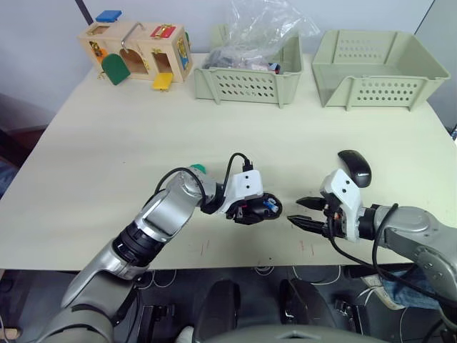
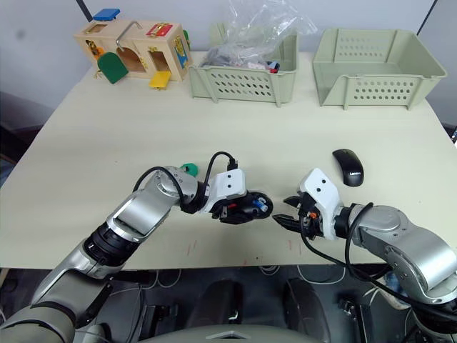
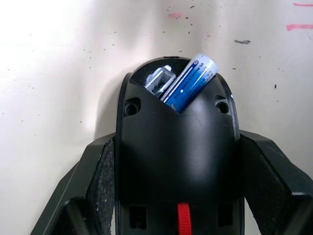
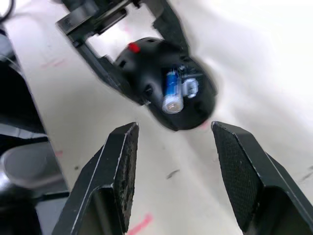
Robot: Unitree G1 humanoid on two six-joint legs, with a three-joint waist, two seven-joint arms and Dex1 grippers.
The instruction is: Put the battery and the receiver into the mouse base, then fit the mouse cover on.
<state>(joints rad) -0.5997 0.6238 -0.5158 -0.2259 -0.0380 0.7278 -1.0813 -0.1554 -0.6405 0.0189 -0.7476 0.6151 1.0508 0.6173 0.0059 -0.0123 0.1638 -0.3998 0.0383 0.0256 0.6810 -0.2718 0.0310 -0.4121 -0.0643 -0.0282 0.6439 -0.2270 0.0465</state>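
The left gripper (image 1: 258,208) is closed on the mouse base (image 3: 177,161), one finger on each side, holding it low over the table (image 1: 107,164). Inside its open compartment sit one blue battery (image 3: 190,82), lying slightly askew, and one silvery receiver (image 3: 160,82) beside it. The right gripper (image 1: 303,213) is just beside the base, facing it, its fingers partly open and holding nothing.

Judging by this, loading is nearly done: the battery may need pressing flat, and the cover is not yet on. The one mouse cover (image 1: 355,167) lies on the table behind the right gripper, close to its wrist. The next move likely calls for the right gripper to move in to the base and close there, while the cover stays on the table
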